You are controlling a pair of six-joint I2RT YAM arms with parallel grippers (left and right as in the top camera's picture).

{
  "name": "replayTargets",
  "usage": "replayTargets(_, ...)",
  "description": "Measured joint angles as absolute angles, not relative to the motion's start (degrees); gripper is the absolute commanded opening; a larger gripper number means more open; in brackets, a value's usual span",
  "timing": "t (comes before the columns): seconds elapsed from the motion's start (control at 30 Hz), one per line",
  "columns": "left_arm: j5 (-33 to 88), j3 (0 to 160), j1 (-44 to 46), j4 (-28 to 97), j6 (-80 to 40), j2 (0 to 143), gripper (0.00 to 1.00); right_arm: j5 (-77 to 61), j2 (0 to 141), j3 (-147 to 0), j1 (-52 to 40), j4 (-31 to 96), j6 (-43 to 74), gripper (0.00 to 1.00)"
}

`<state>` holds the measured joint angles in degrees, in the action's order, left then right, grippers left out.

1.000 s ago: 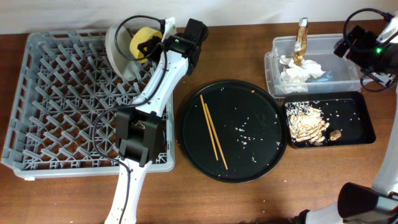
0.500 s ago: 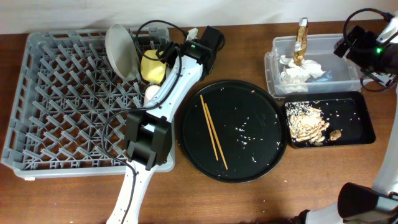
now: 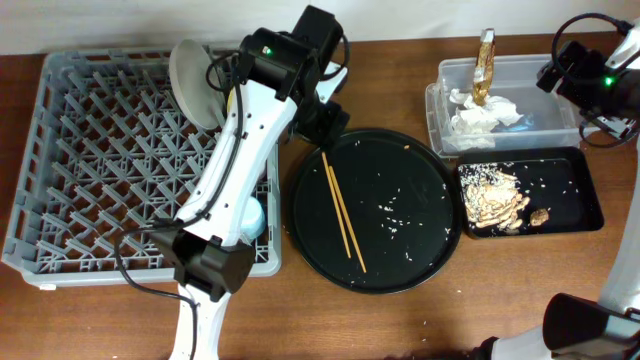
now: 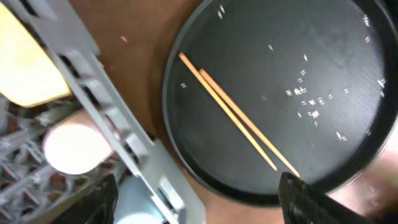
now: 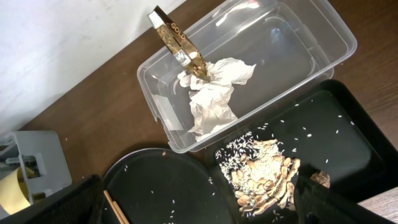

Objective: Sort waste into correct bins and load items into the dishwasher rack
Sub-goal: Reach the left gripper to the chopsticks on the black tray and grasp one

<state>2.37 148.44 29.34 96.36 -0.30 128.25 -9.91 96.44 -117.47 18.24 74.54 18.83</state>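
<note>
My left gripper (image 4: 199, 211) is open and holds nothing; it hangs over the rack's right wall and the near rim of the round tray. The chopsticks (image 4: 239, 121) lie side by side on that tray. Inside the dishwasher rack (image 3: 90, 170) the grey plate (image 3: 190, 80) stands on edge. The yellow bowl (image 4: 25, 62), pink cup (image 4: 74, 146) and light-blue cup (image 4: 140, 199) sit by the rack wall. My right gripper (image 5: 199, 214) is open and empty above the bins. The clear tub (image 5: 298, 56) holds the napkin (image 5: 211, 93) and wrapper (image 5: 177, 43). Food scraps (image 5: 267, 177) lie in the black rectangular tray (image 5: 348, 143).
The large round black tray (image 3: 420, 250) lies between the rack and the bins, with scattered rice grains on it. My left arm (image 3: 235, 170) stretches across the rack's right side and hides the bowl in the overhead view. Bare wooden table runs along the front edge.
My left gripper has opened and let go of the yellow bowl in the rack. It has swung right, over the round tray's edge. The right arm has not moved.
</note>
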Motion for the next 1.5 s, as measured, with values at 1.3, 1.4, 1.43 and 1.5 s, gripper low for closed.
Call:
replayTargets(1.3,-2.92,106.67,35.55,52.38,-26.20,133.40,0.14,-9.91,96.49,-117.47,18.24,74.54,18.81,0.98)
replayTargets(1.4,-2.94,106.69,35.55,51.11,-26.44,133.51,0.08,-9.91,96.49,-117.47,18.24,74.54,18.81,0.98)
replayTargets(1.43,-2.61,106.67,35.55,50.46,-26.44,133.53,0.04,-9.91,96.49,-117.47,18.24,74.52,18.76,0.99)
replayTargets(1.5,-1.80,106.67,35.55,49.17,-26.55,133.62,0.01,-9.91,96.49,-117.47,18.24,74.52,18.83,0.99)
